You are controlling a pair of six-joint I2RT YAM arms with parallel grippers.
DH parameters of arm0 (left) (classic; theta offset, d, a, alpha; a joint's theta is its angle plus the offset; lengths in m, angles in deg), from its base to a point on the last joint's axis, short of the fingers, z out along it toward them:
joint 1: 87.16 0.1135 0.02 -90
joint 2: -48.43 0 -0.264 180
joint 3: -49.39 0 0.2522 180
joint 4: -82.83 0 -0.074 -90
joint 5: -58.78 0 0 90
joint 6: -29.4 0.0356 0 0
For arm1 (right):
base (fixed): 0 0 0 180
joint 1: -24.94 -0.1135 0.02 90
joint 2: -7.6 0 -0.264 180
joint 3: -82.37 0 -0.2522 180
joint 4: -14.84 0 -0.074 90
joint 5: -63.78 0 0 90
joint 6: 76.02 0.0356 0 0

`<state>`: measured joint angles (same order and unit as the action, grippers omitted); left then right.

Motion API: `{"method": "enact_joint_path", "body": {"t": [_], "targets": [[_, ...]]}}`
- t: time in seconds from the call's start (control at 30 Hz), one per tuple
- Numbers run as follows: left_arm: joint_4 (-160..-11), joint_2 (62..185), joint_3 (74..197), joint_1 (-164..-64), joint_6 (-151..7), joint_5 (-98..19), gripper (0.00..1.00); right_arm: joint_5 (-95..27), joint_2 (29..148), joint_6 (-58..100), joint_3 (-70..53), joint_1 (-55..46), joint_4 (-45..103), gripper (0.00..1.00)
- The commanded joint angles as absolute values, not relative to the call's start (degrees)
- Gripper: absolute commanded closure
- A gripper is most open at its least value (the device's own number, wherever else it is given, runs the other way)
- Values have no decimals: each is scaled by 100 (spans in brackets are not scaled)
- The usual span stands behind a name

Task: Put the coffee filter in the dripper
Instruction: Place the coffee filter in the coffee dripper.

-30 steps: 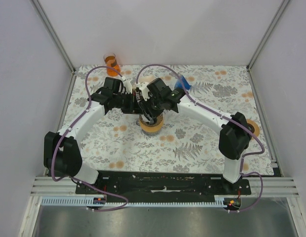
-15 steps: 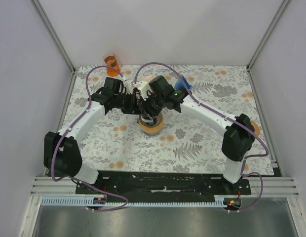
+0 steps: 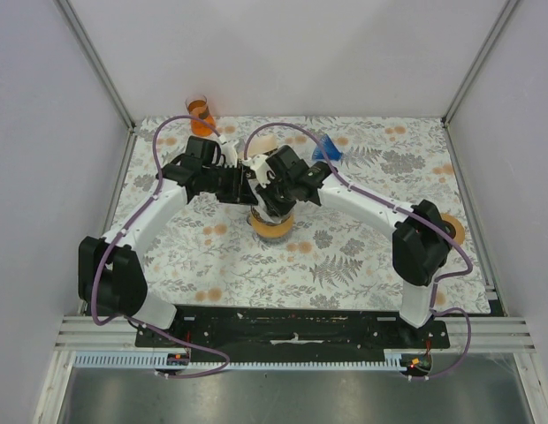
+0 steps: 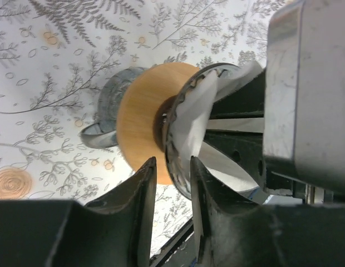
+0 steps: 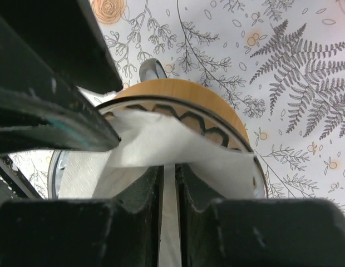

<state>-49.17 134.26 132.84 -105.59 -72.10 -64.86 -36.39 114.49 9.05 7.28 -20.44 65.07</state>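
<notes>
wood-collared dripper (image 3: 271,225) at centre, white filter (image 5: 161,144) half inside, spilling over the rim. right gripper (image 5: 169,183) nipped tight on the filter's fold; left gripper (image 4: 172,178) opening at the dripper's rim. far left: orange cup (image 3: 198,113).

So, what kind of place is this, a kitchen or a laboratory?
Most likely a laboratory robot cell, not a kitchen. Plain walls with metal posts enclose the space, two arms are bolted to a rail at the near edge, and a dripper stands on a flowered cloth.
</notes>
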Motion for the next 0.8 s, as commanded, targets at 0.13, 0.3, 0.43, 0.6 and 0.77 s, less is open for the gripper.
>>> {"method": "enact_joint_path", "body": {"t": [0.13,0.3,0.43,0.6,0.77], "targets": [[-4852,13307,13724,-10509,-7114,-6909,54,-3194,11843,1011,841,-2181,6481,82],[-4825,13272,13821,-10290,-7255,-7164,51,-2781,12106,1073,955,-2234,6692,83],[-4773,13246,13848,-10254,-7263,-7235,44,-2657,12309,1081,1052,-2261,6886,84],[-4931,13255,13680,-10236,-7431,-7349,40,-2490,12441,1143,1096,-2269,6912,84],[-4869,13255,13891,-10158,-7492,-7621,39,-2411,12546,1152,1088,-2287,6991,85]]}}
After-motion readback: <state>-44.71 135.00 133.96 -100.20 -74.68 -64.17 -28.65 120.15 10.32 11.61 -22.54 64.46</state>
